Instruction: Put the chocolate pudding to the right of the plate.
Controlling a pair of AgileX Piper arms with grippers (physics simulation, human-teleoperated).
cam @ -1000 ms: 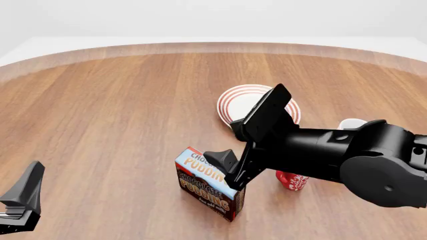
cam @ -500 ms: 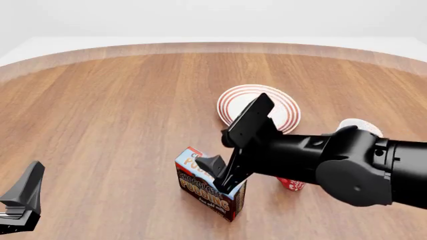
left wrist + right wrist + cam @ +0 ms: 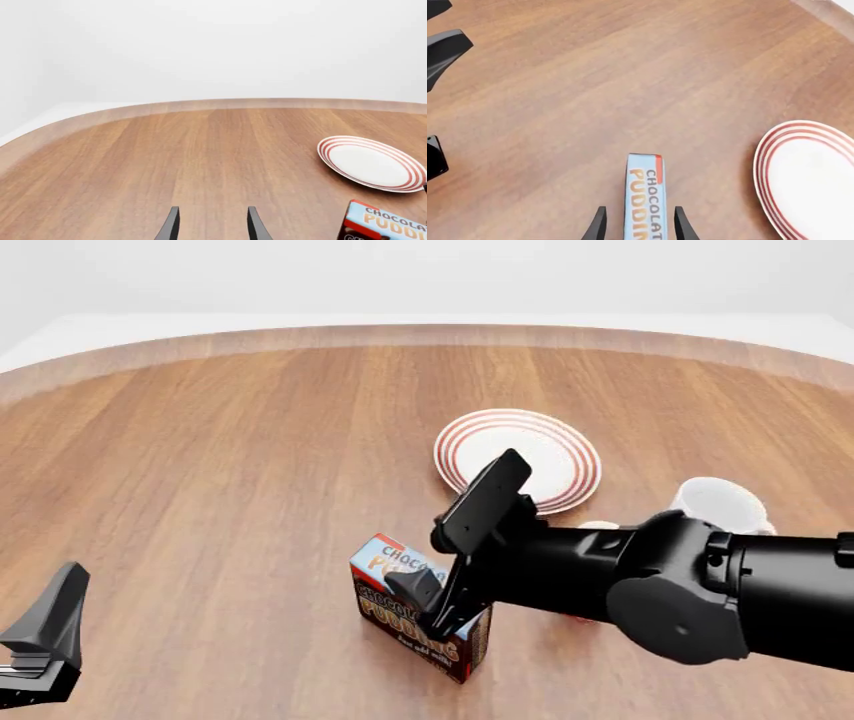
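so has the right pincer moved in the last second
Yes. The right pincer has dropped lower, away from the plate, and now straddles the chocolate pudding.

The right arm (image 3: pixel 667 585) hid much of the chocolate pudding (image 3: pixel 400 615); the left claw (image 3: pixel 40 650) was cut off at the frame's lower left.

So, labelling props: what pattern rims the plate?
Concentric red rings on the white plate; clearest in the left wrist view.

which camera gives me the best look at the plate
The left wrist view: the plate shows whole and unobstructed, red rings clear. In the front view the right gripper arm overlaps its near edge. The right wrist view crops it at the frame edge.
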